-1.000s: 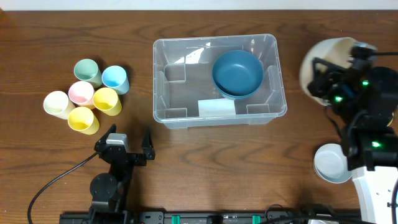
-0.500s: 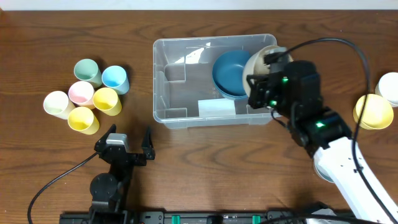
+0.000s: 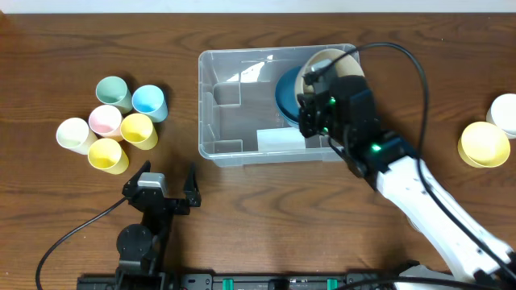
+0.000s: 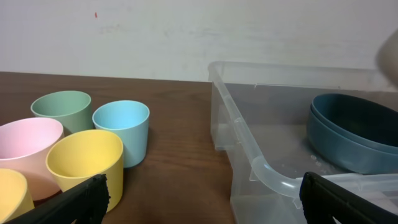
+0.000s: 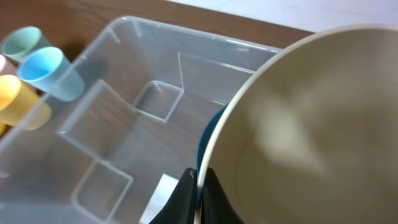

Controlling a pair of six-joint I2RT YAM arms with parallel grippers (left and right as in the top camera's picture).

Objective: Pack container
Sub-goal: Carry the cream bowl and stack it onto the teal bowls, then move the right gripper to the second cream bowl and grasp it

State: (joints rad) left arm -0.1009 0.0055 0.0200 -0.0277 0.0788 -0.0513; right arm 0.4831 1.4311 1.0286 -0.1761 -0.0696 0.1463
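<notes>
Since a second ago we have swung our right gripper point(image 5: 199, 186), clenched on the cream bowl point(image 5: 311, 124), over the container point(image 3: 208, 105) at mid-table; our left gripper point(image 3: 165, 187) sits released. Dropped tilted, the cream bowl could jam against the blue bowl point(image 3: 286, 93).

Six cups point(image 3: 106, 120), one container point(image 3: 203, 105), and bowls numbering at least four: blue bowl point(image 3: 286, 97), cream bowl point(image 5: 311, 124), yellow bowl point(image 3: 484, 145), white bowl point(image 3: 506, 113).
</notes>
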